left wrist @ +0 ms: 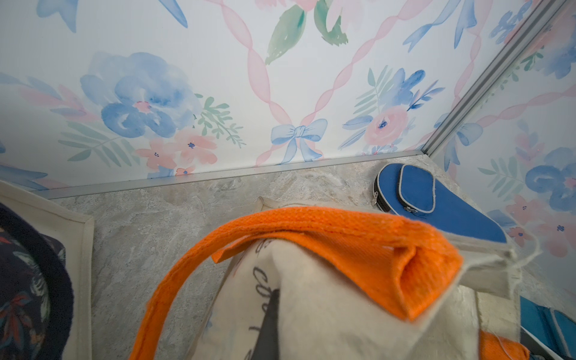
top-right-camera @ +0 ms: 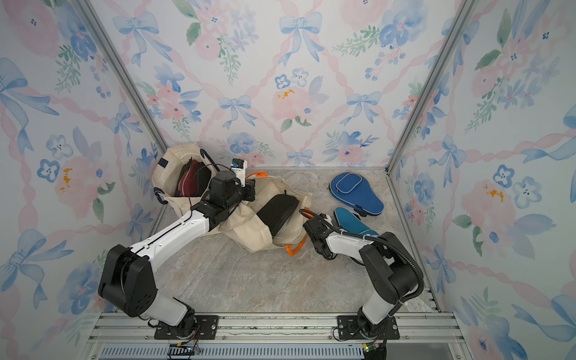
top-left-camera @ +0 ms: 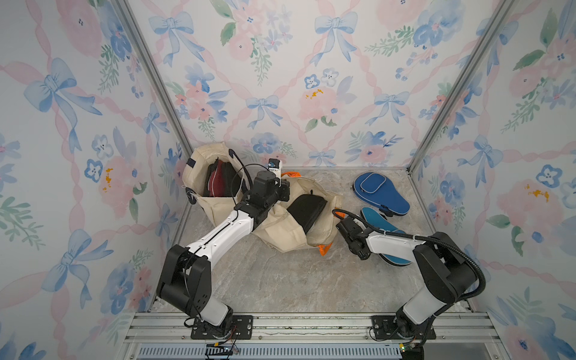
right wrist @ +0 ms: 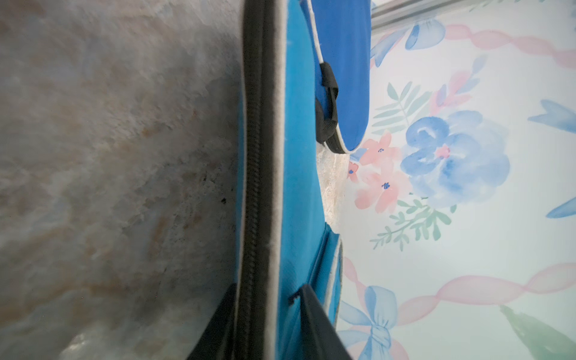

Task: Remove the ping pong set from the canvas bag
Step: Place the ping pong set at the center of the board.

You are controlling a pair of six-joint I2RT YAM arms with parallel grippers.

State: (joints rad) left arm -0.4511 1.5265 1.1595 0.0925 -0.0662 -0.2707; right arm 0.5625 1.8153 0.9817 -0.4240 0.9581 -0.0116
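On the right side of the table (top-left-camera: pixel 280 280), just beside the mouth of the canvas bag (top-left-camera: pixel 280 230), lies the light blue case (top-left-camera: pixel 374 219), already outside the bag. Its long axis runs from the bag's mouth toward the base of the right arm (top-left-camera: pixel 436 265) and passes under the forearm. The right gripper (right wrist: pixel 266 286) has one jaw on each side of the case's zipper edge, but whether it presses or has let go I cannot tell. The dark blue case (top-left-camera: pixel 381 193) rests near, farther back, so I think a retreat should go upward, not backward. The left gripper (top-left-camera: pixel 285 188) is pressed together on the bag's rim by the orange handle (left wrist: pixel 311 224). From the mouth a black case (top-left-camera: pixel 307 210) sticks out, not yet removed. It points toward the right arm, which I judge to be the nearer one for that pull. A second bag (top-left-camera: pixel 205 154) with a dark red case (top-left-camera: pixel 215 182) stands apart at the left.
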